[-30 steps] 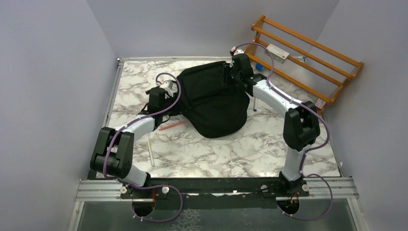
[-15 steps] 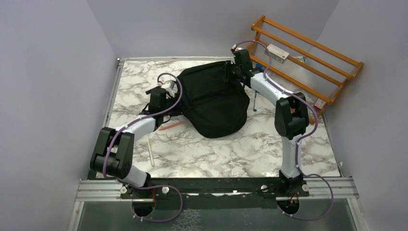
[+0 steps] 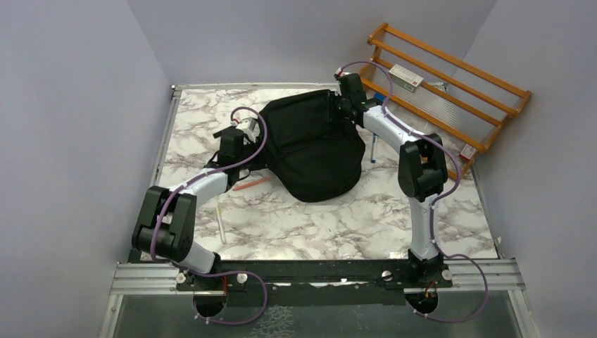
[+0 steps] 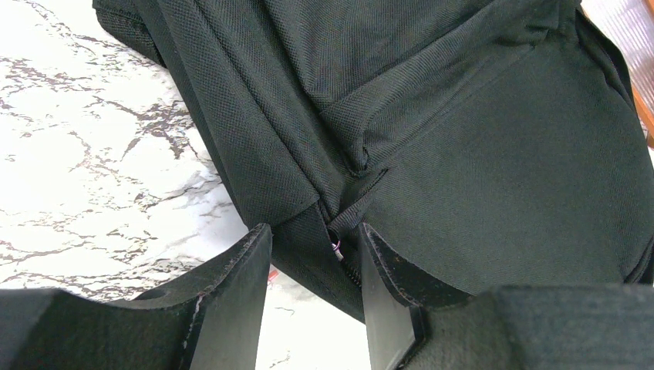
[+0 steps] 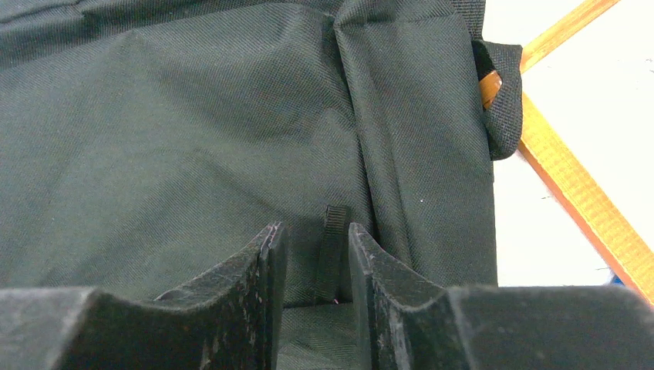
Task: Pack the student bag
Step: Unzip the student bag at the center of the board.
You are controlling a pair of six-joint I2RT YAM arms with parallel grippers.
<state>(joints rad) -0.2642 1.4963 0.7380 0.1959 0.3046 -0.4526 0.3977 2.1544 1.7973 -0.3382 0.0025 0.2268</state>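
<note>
Left hand [image 4: 314, 231] is straddling the 9 o'clock edge of the bag [image 3: 310, 151], grip unclear; right hand [image 5: 315, 230], narrowly open, is flanking its tab [image 5: 334, 239]

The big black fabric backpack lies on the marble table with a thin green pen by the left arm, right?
No, the top view shows that thin pen is orange-red, not green; the black fabric backpack does lie on the marble table.

We look down from high behind near edge onto whole table [image 3: 317, 225]. Both wrist views sit very close, facing student bag [image 3: 310, 151] fabric; we share bag and wooden rack across all three.
</note>
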